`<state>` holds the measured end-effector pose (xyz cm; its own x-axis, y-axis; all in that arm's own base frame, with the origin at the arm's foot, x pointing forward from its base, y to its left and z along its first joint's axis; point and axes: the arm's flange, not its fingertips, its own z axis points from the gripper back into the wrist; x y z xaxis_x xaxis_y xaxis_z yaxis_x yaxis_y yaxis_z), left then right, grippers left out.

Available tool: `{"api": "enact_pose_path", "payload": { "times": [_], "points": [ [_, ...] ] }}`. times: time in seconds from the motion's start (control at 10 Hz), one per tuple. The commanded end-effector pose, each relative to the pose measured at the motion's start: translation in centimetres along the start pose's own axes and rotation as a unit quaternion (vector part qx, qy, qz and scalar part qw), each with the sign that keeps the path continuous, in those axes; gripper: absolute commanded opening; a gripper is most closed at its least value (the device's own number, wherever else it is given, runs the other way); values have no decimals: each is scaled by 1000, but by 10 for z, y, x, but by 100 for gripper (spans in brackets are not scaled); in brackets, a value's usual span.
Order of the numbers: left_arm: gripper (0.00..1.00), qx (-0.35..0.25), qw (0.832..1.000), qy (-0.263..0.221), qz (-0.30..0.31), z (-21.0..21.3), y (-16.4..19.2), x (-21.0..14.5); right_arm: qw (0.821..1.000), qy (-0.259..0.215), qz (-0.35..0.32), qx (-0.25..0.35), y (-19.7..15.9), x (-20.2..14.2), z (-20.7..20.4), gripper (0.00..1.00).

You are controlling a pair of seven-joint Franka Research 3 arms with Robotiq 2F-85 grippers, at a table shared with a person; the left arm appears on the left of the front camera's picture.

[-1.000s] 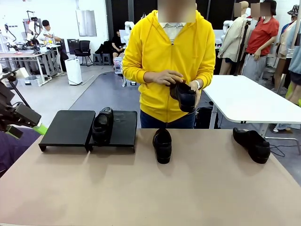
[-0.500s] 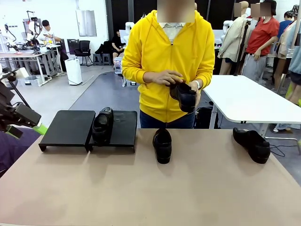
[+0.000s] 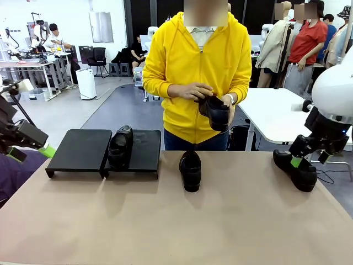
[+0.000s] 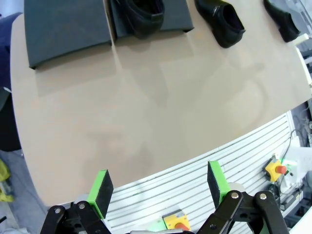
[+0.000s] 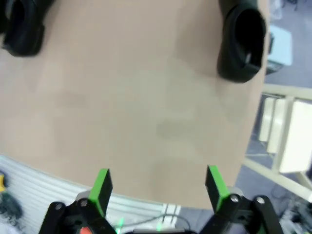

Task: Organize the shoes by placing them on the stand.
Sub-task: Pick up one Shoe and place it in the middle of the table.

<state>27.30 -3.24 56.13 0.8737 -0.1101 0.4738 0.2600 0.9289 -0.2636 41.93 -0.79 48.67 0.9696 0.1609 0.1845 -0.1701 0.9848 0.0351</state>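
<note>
The black stand [image 3: 83, 150] sits at the table's far left, with one black shoe [image 3: 120, 146] on its right section near the seam. A second shoe [image 3: 191, 170] lies mid-table and a third shoe [image 3: 295, 170] at the far right. The person in a yellow hoodie holds a fourth shoe [image 3: 216, 113] in both hands. My left gripper [image 3: 31, 153] hovers open off the table's left edge; its wrist view shows open pads [image 4: 101, 192], the stand [image 4: 63, 29] and the shoes beyond. My right gripper [image 3: 310, 160] hangs open high over the table, short of the right shoe [image 5: 242, 41].
The tan table [image 3: 220, 221] is bare in front. A white table [image 3: 287, 116] stands behind at the right. A purple cloth [image 3: 16, 171] lies beside the left edge. A slatted rail with a red stop button [image 4: 275, 169] runs under the near edge.
My right arm has come into view from the right and now hangs high on the near side of the right-hand shoe. The left arm, the shoes and the person's hands have stayed put.
</note>
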Motion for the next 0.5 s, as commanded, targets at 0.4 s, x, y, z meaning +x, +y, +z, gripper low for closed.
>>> {"api": "enact_pose_path", "payload": {
  "times": [0.4],
  "points": [
    [100,-9,1000,-2,2,2,2,0,999,-13,39,-13,-32,88,-54,100]
  ]
}}
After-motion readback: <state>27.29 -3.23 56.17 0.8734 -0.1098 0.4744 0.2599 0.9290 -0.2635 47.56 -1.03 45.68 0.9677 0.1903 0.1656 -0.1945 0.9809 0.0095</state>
